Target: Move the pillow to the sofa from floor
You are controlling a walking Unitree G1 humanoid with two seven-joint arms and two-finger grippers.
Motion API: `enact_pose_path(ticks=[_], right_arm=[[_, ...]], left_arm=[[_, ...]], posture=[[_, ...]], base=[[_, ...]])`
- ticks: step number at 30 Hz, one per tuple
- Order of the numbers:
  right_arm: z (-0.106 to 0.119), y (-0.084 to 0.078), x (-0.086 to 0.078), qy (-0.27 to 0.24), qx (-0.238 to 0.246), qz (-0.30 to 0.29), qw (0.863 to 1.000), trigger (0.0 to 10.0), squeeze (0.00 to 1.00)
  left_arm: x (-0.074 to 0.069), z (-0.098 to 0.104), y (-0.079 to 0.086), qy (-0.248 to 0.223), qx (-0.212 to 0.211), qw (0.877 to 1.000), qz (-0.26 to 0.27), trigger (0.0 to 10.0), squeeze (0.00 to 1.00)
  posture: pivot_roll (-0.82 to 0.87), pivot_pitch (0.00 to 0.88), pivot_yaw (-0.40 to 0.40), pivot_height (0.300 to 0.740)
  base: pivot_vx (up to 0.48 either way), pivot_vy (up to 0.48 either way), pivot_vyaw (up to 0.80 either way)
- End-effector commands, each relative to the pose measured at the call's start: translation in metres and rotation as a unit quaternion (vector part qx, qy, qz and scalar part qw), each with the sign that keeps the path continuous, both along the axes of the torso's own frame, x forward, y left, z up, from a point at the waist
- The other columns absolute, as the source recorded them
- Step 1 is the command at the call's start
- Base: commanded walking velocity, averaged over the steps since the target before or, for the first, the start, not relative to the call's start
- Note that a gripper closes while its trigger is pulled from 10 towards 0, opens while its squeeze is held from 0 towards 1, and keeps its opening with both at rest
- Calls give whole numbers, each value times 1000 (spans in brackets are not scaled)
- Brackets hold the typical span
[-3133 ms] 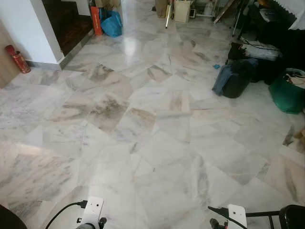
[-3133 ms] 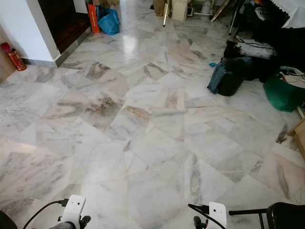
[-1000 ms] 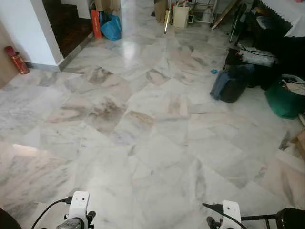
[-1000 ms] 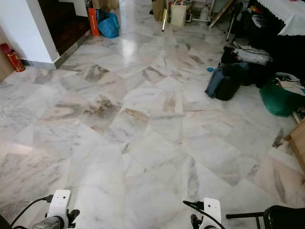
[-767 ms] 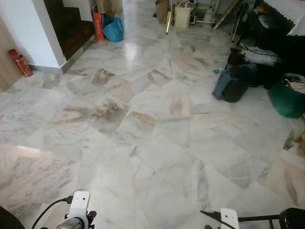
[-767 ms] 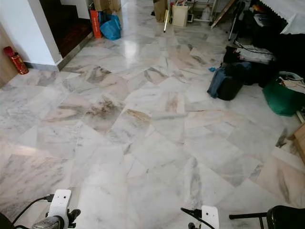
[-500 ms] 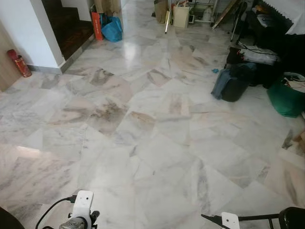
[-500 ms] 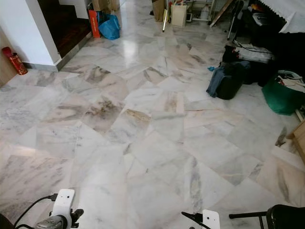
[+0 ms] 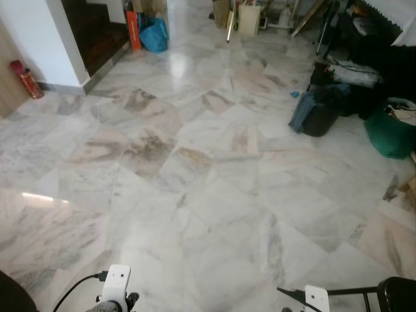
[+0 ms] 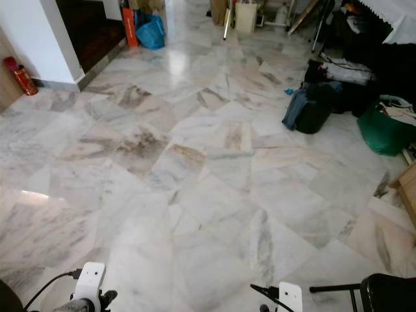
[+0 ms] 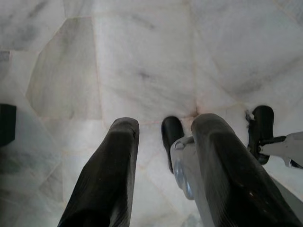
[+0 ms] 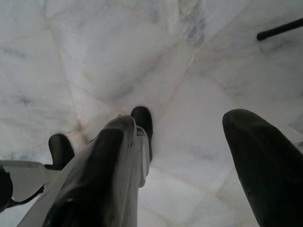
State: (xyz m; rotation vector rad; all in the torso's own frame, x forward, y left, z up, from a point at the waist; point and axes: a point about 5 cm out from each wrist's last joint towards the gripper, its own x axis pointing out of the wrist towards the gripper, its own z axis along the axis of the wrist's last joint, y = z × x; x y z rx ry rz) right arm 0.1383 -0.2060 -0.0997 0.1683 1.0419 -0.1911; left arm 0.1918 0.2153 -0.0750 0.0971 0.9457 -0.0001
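Pale marble floor stretches ahead of me. Both arms hang low at the lower edge of the eye views, where the white left wrist mount and the white right wrist mount stick up. In the left wrist view my left gripper is open over bare tiles, nothing between its black fingers. My right gripper is open too, its fingers wide apart above the floor. My own feet show beneath both.
A dark blue and black bag and a green bag lie on the right, with dark clutter behind them. A white wall corner and red extinguisher stand left. Blue bag and boxes sit far back.
The whole picture has shifted slightly as the camera moved. Both arms still hang low and open; nothing on the floor has moved.
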Motion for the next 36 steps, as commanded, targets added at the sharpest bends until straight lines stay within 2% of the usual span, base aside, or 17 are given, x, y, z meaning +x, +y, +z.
enact_pose_path(ticks=[1, 32, 36], right_arm=[[-1, 1, -2, 2, 2, -6, 1000, 10000, 0], [0, -1, 1, 2, 0, -18, 1000, 10000, 0], [0, 0, 1, 6, 2, -14, 1000, 10000, 0]], left_arm=[[-5, -2, 3, 10, 4, 1000, -6, 10000, 0], [-5, -2, 2, 9, -2, 1000, -4, 10000, 0], [-5, -2, 1, 10, -4, 1000, -2, 10000, 0]], posture=[[63, 0, -25, 740], [60, 6, -33, 740], [59, 7, -34, 740]], base=[[-289, 0, 0], [-304, 0, 0], [-332, 0, -778]])
